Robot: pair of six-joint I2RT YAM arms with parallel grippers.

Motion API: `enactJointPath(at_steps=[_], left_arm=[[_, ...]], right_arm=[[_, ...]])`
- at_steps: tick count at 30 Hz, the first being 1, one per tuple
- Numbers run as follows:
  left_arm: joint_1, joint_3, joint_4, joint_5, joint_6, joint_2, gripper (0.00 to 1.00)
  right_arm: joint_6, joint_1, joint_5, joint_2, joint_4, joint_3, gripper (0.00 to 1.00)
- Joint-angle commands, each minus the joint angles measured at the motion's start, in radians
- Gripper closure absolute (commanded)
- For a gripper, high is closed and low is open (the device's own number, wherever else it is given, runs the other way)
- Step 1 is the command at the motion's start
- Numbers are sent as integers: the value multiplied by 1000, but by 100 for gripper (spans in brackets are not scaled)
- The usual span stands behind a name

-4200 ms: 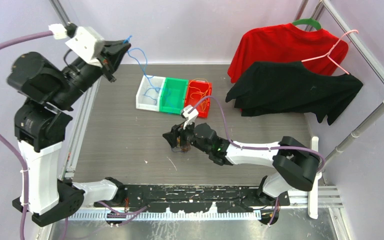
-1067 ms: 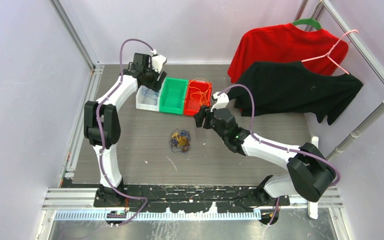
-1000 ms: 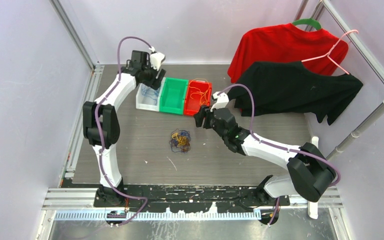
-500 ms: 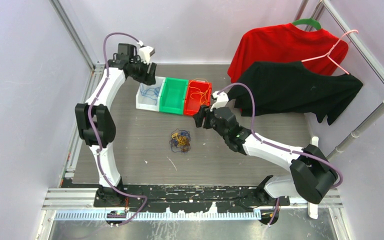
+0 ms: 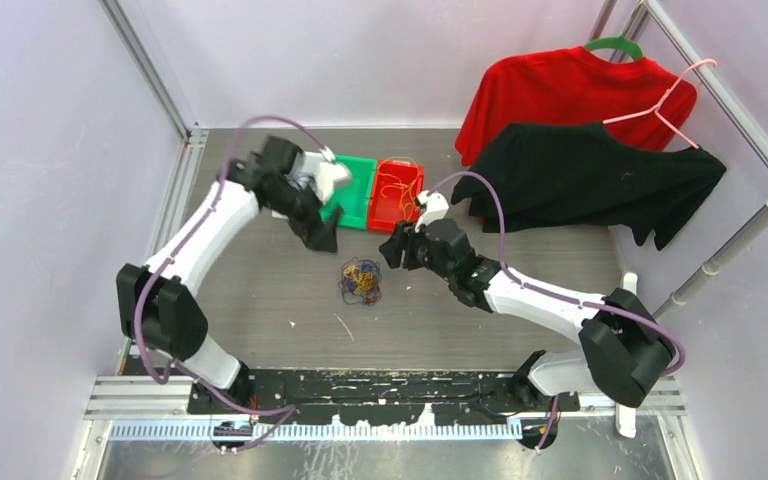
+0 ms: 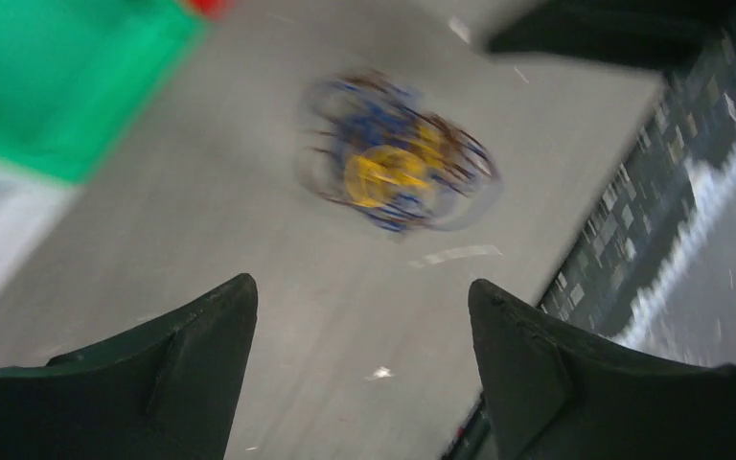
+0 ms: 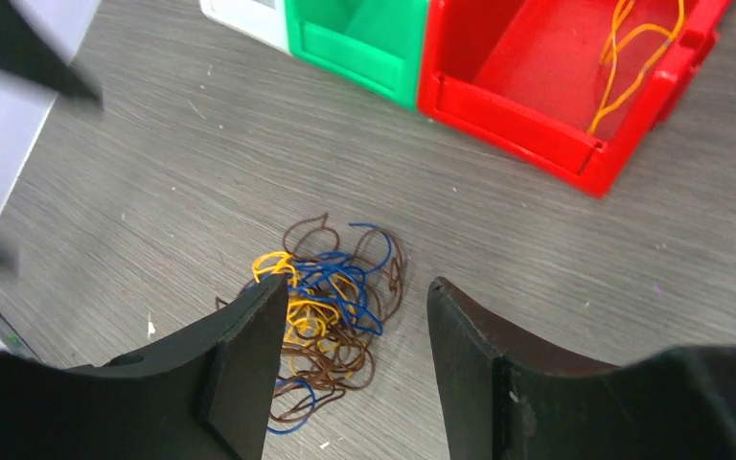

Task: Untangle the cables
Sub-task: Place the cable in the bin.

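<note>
We find the tangled clump of thin blue, orange-yellow and dark brown cables [image 5: 362,282] lying on the grey wood-grain counter [image 5: 260,300], in front of the row of bins and apart from them. The left claw [image 5: 322,238] hangs above the counter on the clump's far-left side, its fingers spread with nothing between them. The right claw [image 5: 390,250] hangs near the clump on the opposite side, likewise spread and empty. One loose orange cable [image 7: 632,57] lies in the red plastic bin [image 7: 517,115], beside the green plastic bin [image 7: 355,57].

In our judgement the main danger is a mixed pinch. The right wrist view shows the three colours looped through one another, so a claw closing on the heap could catch two or three strands at once and lift the whole clump rather than a single cable.

A second danger is tightening. If both claws take hold and pull apart while the loops are crossed, we expect the knot to cinch instead of opening.

The strands are very thin, so they may slip from the fingers, or the tips may scrape the counter when reaching for them.

The two claws stand near each other over a small target, and they could collide.

The left wrist view is smeared, so we would not trust it for aiming.
</note>
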Motion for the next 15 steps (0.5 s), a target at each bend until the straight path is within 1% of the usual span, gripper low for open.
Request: enactJointPath(at_steps=[1, 3, 10, 12, 15], left_arm=[[-145, -180, -31, 12, 70, -44, 25], [-174, -215, 2, -1, 52, -33, 34], [-187, -252, 119, 1, 3, 21, 56], [-186, -267, 161, 10, -7, 28, 59], [-187, -297, 209, 29, -21, 38, 60]], right_arm=[[23, -1, 53, -38, 5, -15, 40], [24, -5, 71, -50, 3, -25, 41], [26, -14, 107, -83, 9, -51, 42], [26, -16, 110, -86, 11, -54, 42], [27, -19, 113, -91, 14, -55, 43]])
